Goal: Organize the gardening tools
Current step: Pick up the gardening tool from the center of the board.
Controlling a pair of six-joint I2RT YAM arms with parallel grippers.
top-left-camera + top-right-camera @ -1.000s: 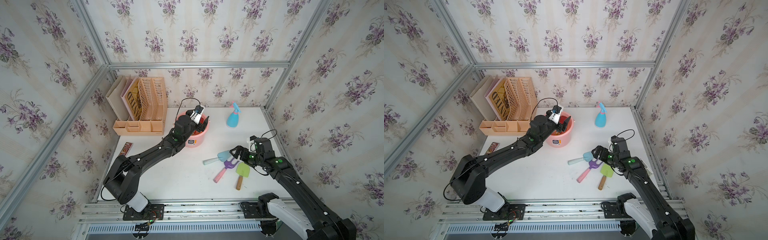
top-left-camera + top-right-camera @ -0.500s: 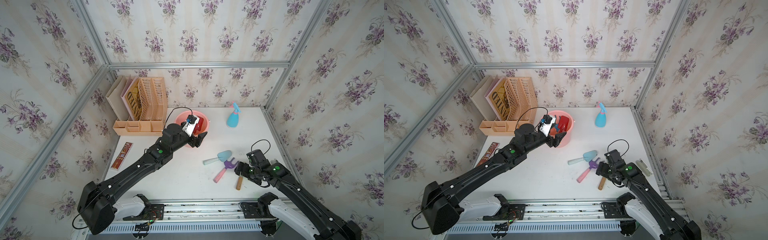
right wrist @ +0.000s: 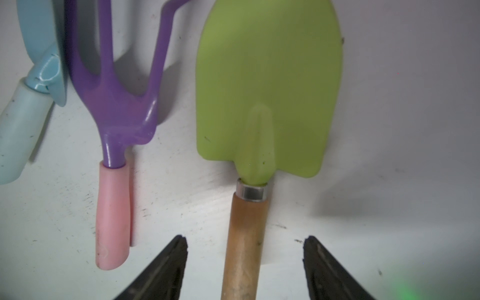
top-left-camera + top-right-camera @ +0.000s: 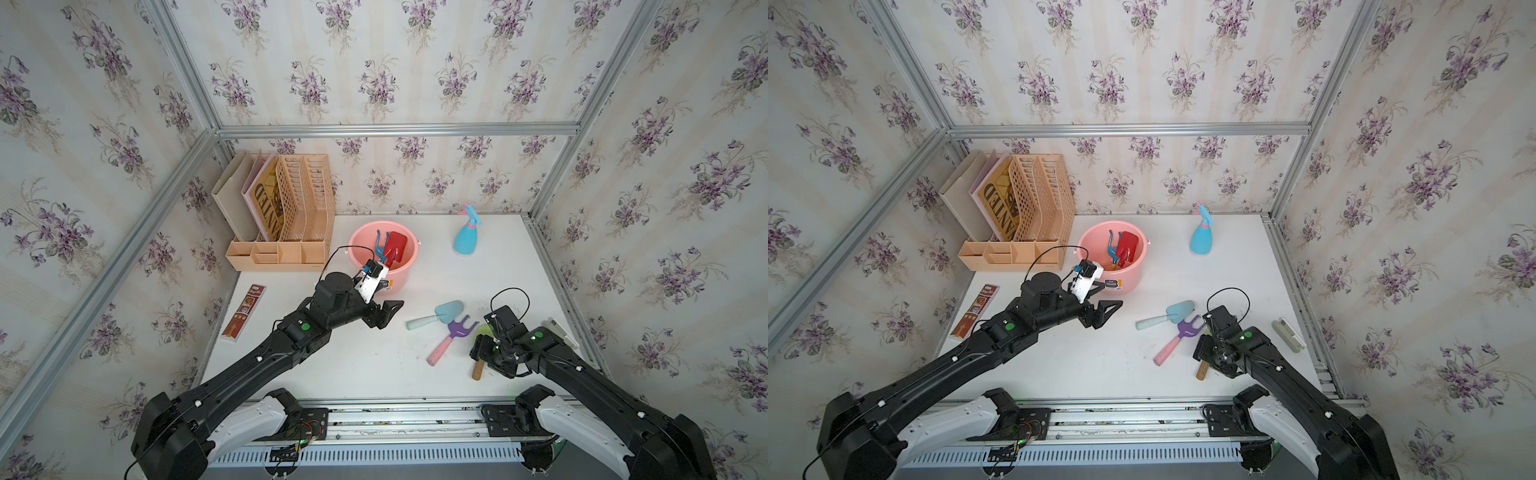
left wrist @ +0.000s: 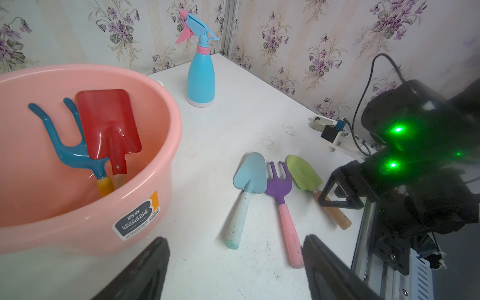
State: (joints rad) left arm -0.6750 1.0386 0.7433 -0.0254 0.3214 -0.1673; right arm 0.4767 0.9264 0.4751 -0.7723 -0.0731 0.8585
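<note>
Right tool (image 3: 245,239) now down astride handle of green trowel (image 3: 267,85) on near table (image 4: 353,365), jaws narrower, not touching it, purple fork (image 4: 457,330) and light-blue trowel (image 4: 446,311) beside, left tool (image 5: 235,239) wide, empty, withdrawn from pink bucket (image 4: 405,276) holding red trowel (image 4: 395,249), blue fork (image 4: 379,249), spray bottle (image 4: 466,239) beyond.

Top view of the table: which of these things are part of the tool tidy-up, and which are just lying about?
Job: red trowel and blue fork, in the pink bucket; light-blue trowel, purple fork, green trowel and spray bottle, on the table.
Lying about: tan file rack, brown flat box, small beige object near the table's right edge.
</note>
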